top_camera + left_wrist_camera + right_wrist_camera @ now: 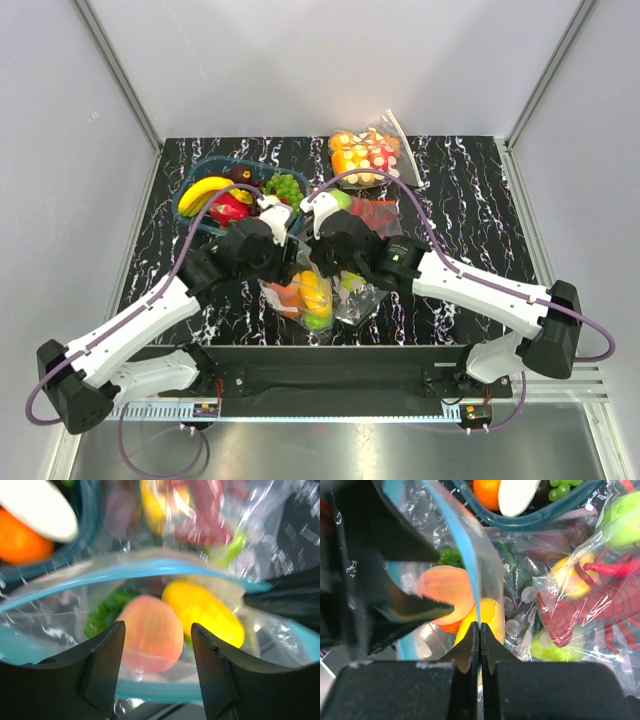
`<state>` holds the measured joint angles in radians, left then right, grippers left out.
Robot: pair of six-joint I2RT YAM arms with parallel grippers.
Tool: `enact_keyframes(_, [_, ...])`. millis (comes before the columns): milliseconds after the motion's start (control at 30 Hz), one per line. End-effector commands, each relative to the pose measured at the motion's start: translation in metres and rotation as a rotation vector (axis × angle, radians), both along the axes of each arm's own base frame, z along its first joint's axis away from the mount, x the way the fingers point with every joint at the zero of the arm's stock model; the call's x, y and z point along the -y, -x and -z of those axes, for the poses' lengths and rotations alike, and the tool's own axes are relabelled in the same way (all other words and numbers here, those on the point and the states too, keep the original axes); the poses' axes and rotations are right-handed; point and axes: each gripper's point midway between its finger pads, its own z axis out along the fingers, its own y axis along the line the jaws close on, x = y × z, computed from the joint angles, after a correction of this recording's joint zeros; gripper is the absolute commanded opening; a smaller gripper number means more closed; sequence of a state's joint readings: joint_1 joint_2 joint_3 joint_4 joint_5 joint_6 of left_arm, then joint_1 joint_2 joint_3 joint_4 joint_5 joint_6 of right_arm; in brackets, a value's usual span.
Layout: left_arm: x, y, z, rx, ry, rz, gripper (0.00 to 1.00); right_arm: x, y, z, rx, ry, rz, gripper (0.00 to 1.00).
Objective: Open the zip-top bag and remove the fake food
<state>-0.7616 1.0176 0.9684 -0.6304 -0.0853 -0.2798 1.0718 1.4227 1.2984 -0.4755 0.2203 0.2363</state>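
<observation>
Holding the bag's mouth apart, with the first fruit lined up for a pick

The right gripper is pinched tight on the teal zipper strip of the zip-top bag, lifting one lip. The left gripper stands wide, holding nothing, its fingers either side of the peach at the gaping mouth. Some of the fake food sits inside the bag: the peach, a yellow piece beside it and green fruit behind. The bag sits between the two wrists at the front middle of the counter, just before a teal basket. Opening looks done and removal is beginning. Next, the left gripper should push past the near lip and close on the peach alone, not the film.
</observation>
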Motion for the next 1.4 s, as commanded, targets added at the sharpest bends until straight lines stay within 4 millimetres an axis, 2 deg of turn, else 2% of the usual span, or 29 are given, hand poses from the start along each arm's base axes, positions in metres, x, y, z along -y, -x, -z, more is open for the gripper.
enact_keyframes(0, [-0.002, 0.014, 0.027, -0.065, -0.052, -0.016, 0.61, 0.000, -0.002, -0.012, 0.024, -0.053, 0.023, 0.00])
enact_keyframes(200, [-0.006, 0.020, 0.040, -0.083, -0.079, -0.055, 0.66, 0.001, 0.000, -0.012, 0.029, -0.061, 0.022, 0.00])
enact_keyframes(433, [-0.009, 0.020, 0.058, -0.110, -0.133, -0.092, 0.80, 0.002, 0.002, -0.011, 0.024, -0.076, 0.020, 0.00])
enact_keyframes(733, [-0.020, 0.024, 0.065, -0.118, -0.230, -0.128, 0.83, 0.003, 0.002, -0.014, 0.031, -0.084, 0.023, 0.00])
enact_keyframes(800, [-0.019, 0.027, 0.068, -0.124, -0.242, -0.116, 0.79, 0.003, 0.001, -0.014, 0.032, -0.082, 0.024, 0.00])
enact_keyframes(833, [-0.019, 0.028, 0.070, -0.126, -0.242, -0.113, 0.74, 0.003, 0.002, -0.015, 0.032, -0.084, 0.023, 0.00])
enact_keyframes(867, [-0.018, 0.028, 0.069, -0.125, -0.238, -0.110, 0.56, 0.003, 0.001, -0.014, 0.032, -0.084, 0.026, 0.00])
enact_keyframes(933, [-0.014, 0.028, 0.066, -0.117, -0.214, -0.098, 0.44, 0.004, 0.001, -0.014, 0.034, -0.077, 0.027, 0.00])
enact_keyframes(967, [-0.010, 0.028, 0.058, -0.102, -0.174, -0.089, 0.37, 0.004, 0.000, -0.013, 0.033, -0.074, 0.032, 0.00])
enact_keyframes(1033, [-0.003, 0.026, 0.040, -0.073, -0.116, -0.076, 0.34, 0.006, 0.000, -0.010, 0.031, -0.061, 0.035, 0.00])
enact_keyframes(1067, [-0.001, 0.026, 0.024, -0.044, -0.069, -0.073, 0.32, 0.005, 0.000, -0.009, 0.029, -0.059, 0.035, 0.00])
enact_keyframes(1233, [0.003, 0.019, -0.048, 0.093, 0.093, -0.080, 0.30, 0.007, 0.000, -0.006, 0.023, -0.055, 0.041, 0.00])
enact_keyframes(1367, [0.002, 0.019, -0.082, 0.146, 0.152, -0.072, 0.30, 0.007, 0.000, -0.005, 0.019, -0.055, 0.042, 0.00])
